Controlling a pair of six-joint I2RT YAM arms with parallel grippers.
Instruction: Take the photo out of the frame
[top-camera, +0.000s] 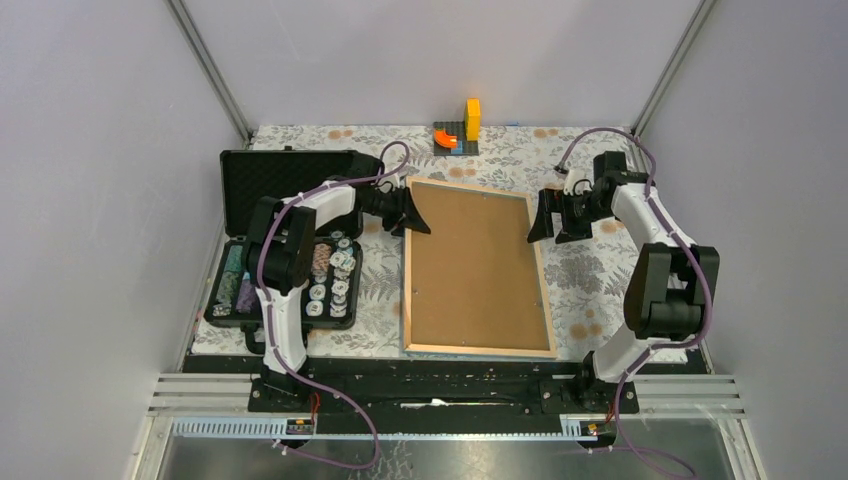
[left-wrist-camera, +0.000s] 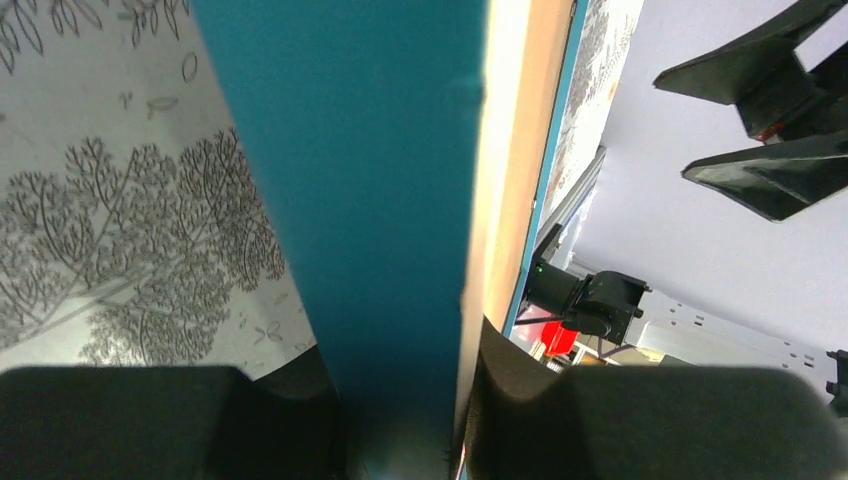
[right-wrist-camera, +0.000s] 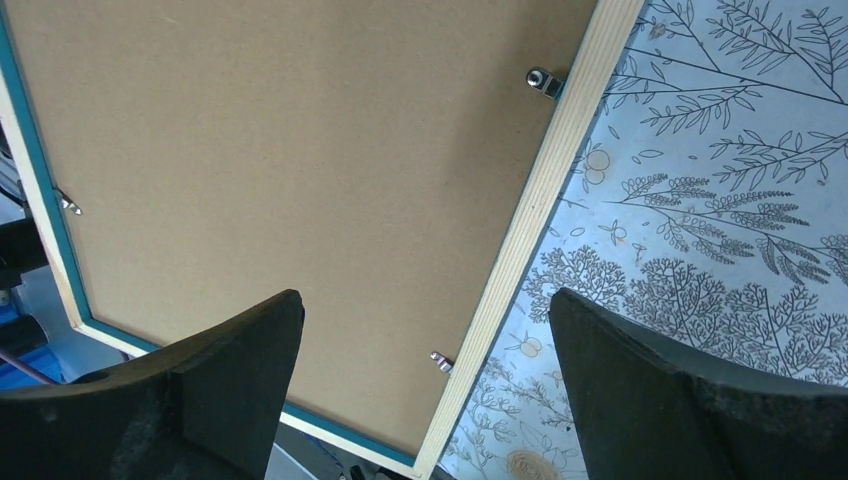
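**Left hand pinched the frame's edge, right hand spread beside it**

From above, the left hand (top-camera: 417, 217) was closed on the left edge of the frame (top-camera: 470, 270), near its far corner. The frame lay back-up in the middle of the desk (top-camera: 585, 295), showing brown fibreboard inside a pale wooden rim. Whether that edge was raised off the cloth could not be told from this view. The right hand (top-camera: 553, 222) stood at the frame's right edge, also toward the far end, with its jaws wide and nothing between them. A black case (top-camera: 285, 175) lay open to the left of the frame, with round chips (top-camera: 330, 275) in its near half. Orange and yellow blocks (top-camera: 460, 130) stood at the far edge of the desk.

In the left wrist view, a broad blue-green band of the frame ran straight up the picture. Two dark fingers (left-wrist-camera: 620, 420) pressed on it from either side at the bottom. The floral cloth lay to the left, and the right hand showed at the upper right with its fingers apart.

In the right wrist view, the two fingers stood far apart. One was over the fibreboard back and the other over the cloth, with the wooden rim between them. Small metal clips (right-wrist-camera: 543, 80) sat along the rim.
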